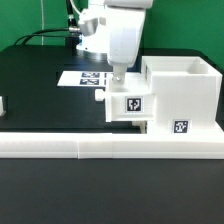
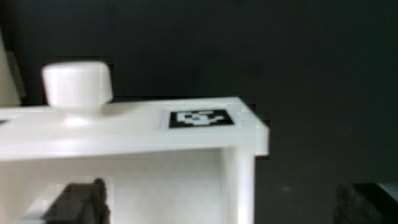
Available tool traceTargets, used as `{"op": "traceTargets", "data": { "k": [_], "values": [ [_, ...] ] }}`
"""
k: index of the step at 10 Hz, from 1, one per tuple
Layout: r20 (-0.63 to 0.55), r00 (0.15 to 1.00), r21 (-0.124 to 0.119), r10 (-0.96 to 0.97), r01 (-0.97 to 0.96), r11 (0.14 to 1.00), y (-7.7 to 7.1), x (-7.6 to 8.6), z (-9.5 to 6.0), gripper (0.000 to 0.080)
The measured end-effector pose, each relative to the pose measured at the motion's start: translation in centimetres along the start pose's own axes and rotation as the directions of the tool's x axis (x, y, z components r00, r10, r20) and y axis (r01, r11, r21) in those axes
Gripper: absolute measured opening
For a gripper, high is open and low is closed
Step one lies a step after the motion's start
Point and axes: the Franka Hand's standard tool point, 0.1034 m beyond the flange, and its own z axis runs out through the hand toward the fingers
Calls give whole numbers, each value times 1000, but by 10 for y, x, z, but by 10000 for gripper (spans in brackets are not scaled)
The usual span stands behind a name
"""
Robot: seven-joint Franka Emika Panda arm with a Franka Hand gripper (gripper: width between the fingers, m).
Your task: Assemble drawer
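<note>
The drawer's large white boxy casing (image 1: 182,92) stands at the exterior view's right, against the border wall. A smaller white tray (image 1: 130,104) with a tag on its face sits at the casing's left side, partly pushed in. In the wrist view the tray's front panel (image 2: 134,135) shows its round knob (image 2: 77,85) and a tag (image 2: 199,117). My gripper (image 1: 114,88) hangs right over the tray. It is open (image 2: 224,205), with one finger (image 2: 75,205) over the tray's inside and the other (image 2: 374,200) outside its side wall, neither touching.
The long low white border wall (image 1: 90,148) runs along the front of the black table. The marker board (image 1: 80,78) lies flat behind the tray. Another white part (image 1: 2,104) shows at the exterior view's left edge.
</note>
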Motion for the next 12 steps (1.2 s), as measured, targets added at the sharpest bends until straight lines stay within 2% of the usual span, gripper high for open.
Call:
{"op": "traceTargets", "data": {
  "k": [1,3,6,7,9,10,11,12],
  "values": [
    [4,999,0,-32,32,999,0,-10,-5,646],
    [11,993,24,-114,113,993,3,-37,-13,649],
    [-1,993,24,-116,116,993,3,-39,-10,649],
    [-52,989,26,-137,139,990,2,-44,-7,649],
    [-144,976,33,-164,170,985,2,-59,11,649],
    [-203,964,42,-171,183,982,-4,-58,23,649],
    [-254,955,61,-153,174,983,-8,-59,32,649],
    [-274,951,72,-143,168,983,-7,-57,39,649]
  ]
}}
